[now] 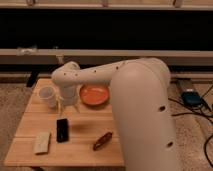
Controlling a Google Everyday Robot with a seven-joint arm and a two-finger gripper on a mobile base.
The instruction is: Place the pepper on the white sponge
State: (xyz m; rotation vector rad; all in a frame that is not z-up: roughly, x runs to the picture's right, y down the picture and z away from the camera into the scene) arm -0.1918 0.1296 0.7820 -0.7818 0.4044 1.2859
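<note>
The pepper (102,141), small, dark red-brown and glossy, lies on the wooden table (85,150) near its front edge, right of centre. At the front left lies the white sponge (42,142), a flat cream block. My gripper (68,105) hangs from the white arm over the back of the table, pointing down between a cup and a plate. It is open with nothing between its fingers (59,106). It stands well behind and to the left of the pepper, and behind the sponge.
A black flat rectangle (62,130) lies just right of the sponge. A white cup (47,95) stands at the back left, an orange plate (95,95) at the back centre. The robot's large white arm (145,110) covers the table's right side. Cables lie on the floor at right.
</note>
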